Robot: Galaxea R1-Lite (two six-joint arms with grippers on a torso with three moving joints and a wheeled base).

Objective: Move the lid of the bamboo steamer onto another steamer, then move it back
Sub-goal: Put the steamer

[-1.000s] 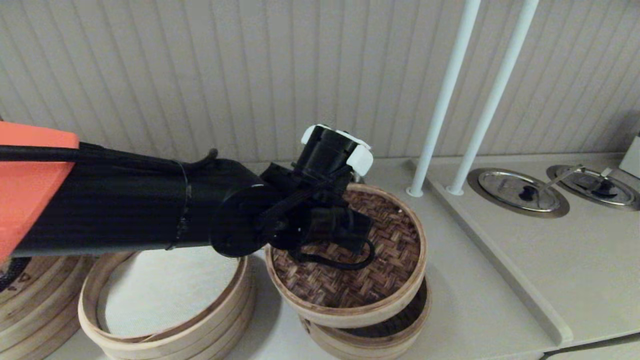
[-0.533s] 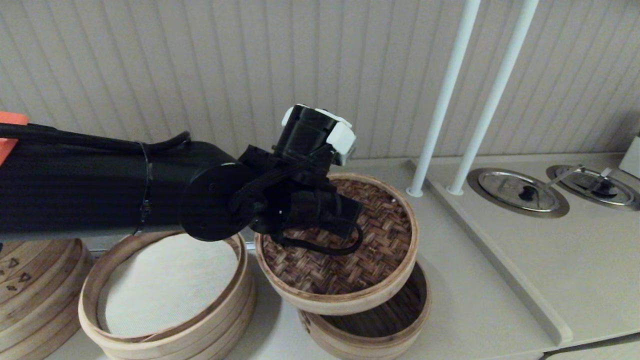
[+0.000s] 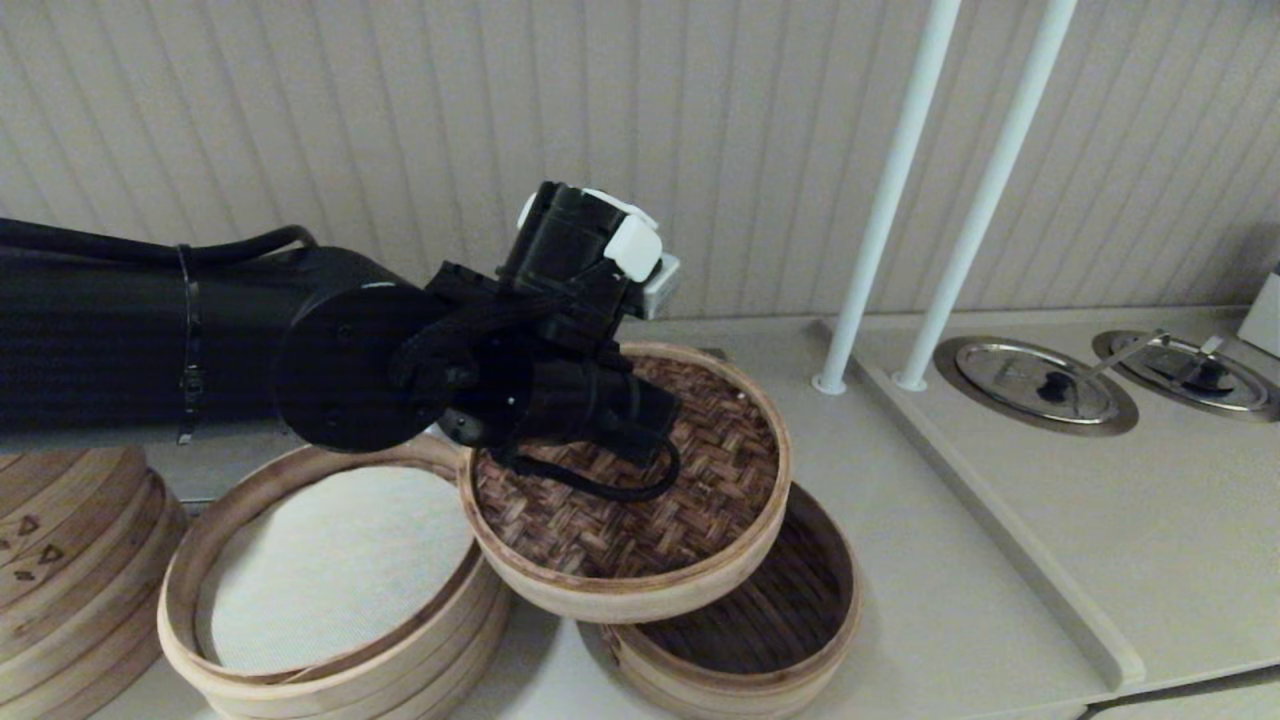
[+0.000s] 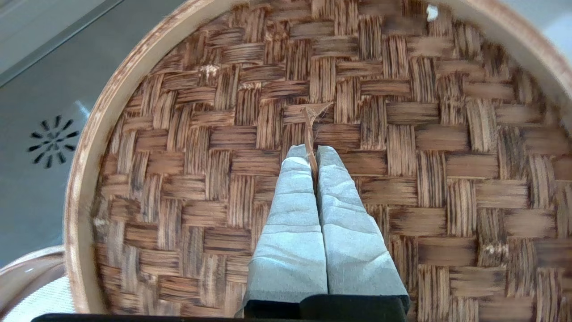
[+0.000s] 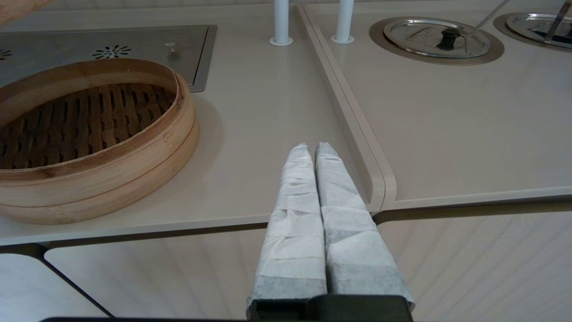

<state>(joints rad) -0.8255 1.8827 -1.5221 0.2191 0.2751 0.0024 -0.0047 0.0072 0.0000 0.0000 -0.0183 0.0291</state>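
Note:
The bamboo steamer lid (image 3: 700,500), reddish-brown woven with a pale rim, hangs tilted in the air. In the head view it overlaps both steamers' rims. My left gripper (image 4: 311,154) is shut on the thin centre loop of the lid (image 4: 402,134), seen from above in the left wrist view. In the head view the left gripper (image 3: 640,440) sits over the lid's middle. The low single-tier steamer (image 3: 770,620) lies uncovered to the lid's lower right, its dark slatted floor (image 5: 89,134) showing. My right gripper (image 5: 312,150) is shut and empty near the counter's front edge.
A taller steamer with a white cloth liner (image 3: 330,590) stands left of the lid. A stack with triangle marks (image 3: 60,560) is at far left. Two white poles (image 3: 880,200) and two metal pot lids (image 3: 1035,380) lie to the right, all but the left pole beyond a raised counter ridge (image 3: 1000,530).
My left arm has carried the lid up and to the left, off the low steamer. More of that steamer's dark floor now shows. The right gripper's movement cannot be judged.

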